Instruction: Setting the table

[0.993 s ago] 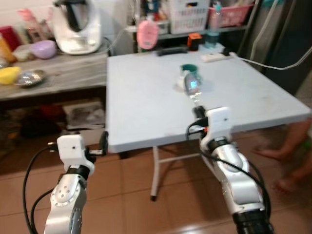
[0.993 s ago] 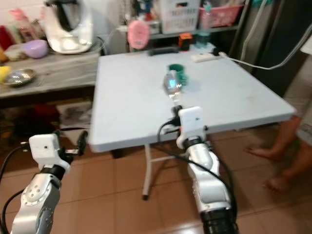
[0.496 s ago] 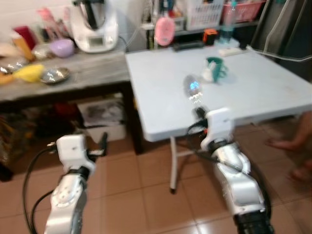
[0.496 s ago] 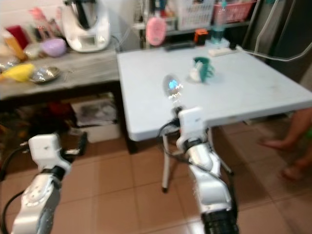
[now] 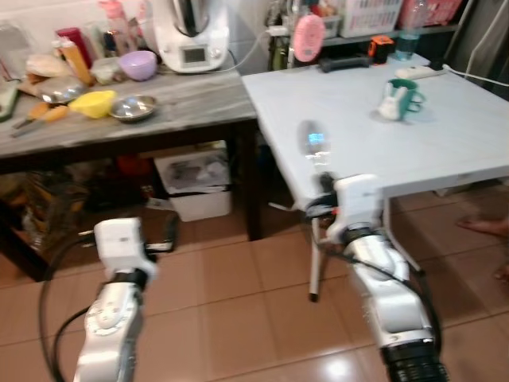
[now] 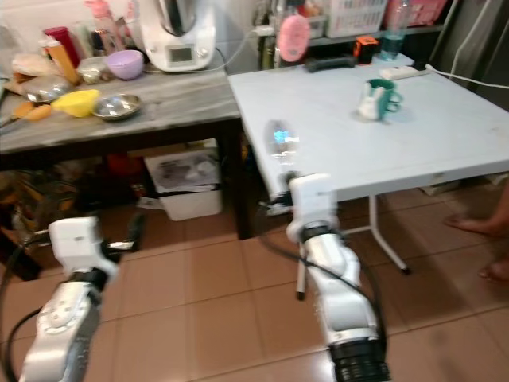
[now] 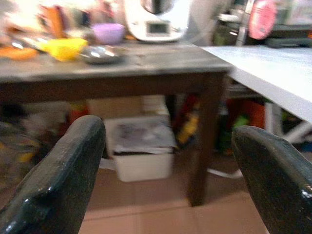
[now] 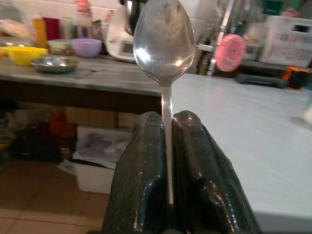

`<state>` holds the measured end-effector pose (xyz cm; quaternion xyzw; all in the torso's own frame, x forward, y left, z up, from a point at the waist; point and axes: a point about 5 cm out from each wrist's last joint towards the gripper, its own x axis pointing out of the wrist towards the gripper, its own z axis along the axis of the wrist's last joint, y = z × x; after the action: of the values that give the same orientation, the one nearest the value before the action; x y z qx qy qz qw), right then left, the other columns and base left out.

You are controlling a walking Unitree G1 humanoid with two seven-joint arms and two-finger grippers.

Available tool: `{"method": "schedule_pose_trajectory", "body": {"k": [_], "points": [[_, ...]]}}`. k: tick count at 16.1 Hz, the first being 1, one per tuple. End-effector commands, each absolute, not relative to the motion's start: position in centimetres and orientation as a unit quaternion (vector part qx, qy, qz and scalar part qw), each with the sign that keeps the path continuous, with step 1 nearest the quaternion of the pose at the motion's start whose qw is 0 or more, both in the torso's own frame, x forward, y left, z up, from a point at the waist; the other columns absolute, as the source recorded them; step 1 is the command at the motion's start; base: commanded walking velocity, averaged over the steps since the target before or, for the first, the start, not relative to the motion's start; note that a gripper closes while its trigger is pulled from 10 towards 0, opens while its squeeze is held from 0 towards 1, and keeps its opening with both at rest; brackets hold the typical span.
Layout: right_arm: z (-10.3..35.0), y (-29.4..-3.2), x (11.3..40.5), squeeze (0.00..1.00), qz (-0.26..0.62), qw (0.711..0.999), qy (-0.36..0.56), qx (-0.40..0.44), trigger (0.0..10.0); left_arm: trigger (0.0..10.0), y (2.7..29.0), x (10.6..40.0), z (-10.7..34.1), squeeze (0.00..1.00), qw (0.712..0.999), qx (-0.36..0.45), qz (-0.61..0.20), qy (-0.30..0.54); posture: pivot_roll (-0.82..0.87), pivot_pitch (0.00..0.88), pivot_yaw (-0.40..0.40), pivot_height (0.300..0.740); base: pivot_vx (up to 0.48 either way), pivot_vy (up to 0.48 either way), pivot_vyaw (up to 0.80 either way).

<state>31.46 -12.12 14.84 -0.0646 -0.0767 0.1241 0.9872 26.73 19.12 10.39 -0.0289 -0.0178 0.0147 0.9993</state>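
Home kitchen: food processor (image 5: 190, 36), bowls (image 5: 137, 64).

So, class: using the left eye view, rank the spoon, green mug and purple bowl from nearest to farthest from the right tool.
1. spoon, gripped in the right tool.
2. green mug, on the white table, to the right.
3. purple bowl, on the wooden counter, far left.

Both worktops are seen from the head, looking forward and down; the wooden worktop (image 7: 122, 61) is viewed low and close by both wrist cams.

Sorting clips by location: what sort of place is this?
Probably a home kitchen or dining corner: a white folding table with a green mug, a food processor and bowls on a wooden counter.
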Motion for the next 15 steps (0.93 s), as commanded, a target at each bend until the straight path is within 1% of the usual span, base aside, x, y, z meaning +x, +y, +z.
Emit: {"method": "schedule_pose_trajectory", "body": {"k": [1,6,9,12,15], "points": [[15.47,-12.87,31.63,0.00,0.113,0.987,-0.089,-0.070,10.0,10.0,18.62,26.92,10.60,0.00,0.999,-0.028,0.007,-0.021,-0.15,0.000,0.079,0.740,0.000,0.480,0.00],[15.43,-12.82,31.68,0.00,0.114,0.986,-0.091,-0.074,10.0,10.0,18.76,27.01,10.53,0.00,1.000,-0.022,0.011,-0.018,-0.15,0.000,0.078,0.740,0.000,0.480,0.00],[15.44,-12.76,31.68,0.00,0.117,0.985,-0.094,-0.081,10.0,10.0,18.52,27.05,10.58,0.00,0.999,-0.022,0.010,-0.021,-0.15,0.000,0.078,0.740,0.000,0.000,0.00],[15.41,-12.81,31.65,0.00,0.117,0.985,-0.093,-0.081,10.0,10.0,18.35,27.07,10.50,0.00,1.000,-0.023,0.008,-0.019,-0.15,0.000,0.078,0.740,0.000,0.000,0.49],[15.34,-12.93,31.65,0.00,0.114,0.986,-0.091,-0.080,10.0,10.0,18.16,27.13,10.42,0.00,0.999,-0.027,0.001,-0.018,-0.15,0.000,0.077,0.740,0.000,0.000,0.00]]}}
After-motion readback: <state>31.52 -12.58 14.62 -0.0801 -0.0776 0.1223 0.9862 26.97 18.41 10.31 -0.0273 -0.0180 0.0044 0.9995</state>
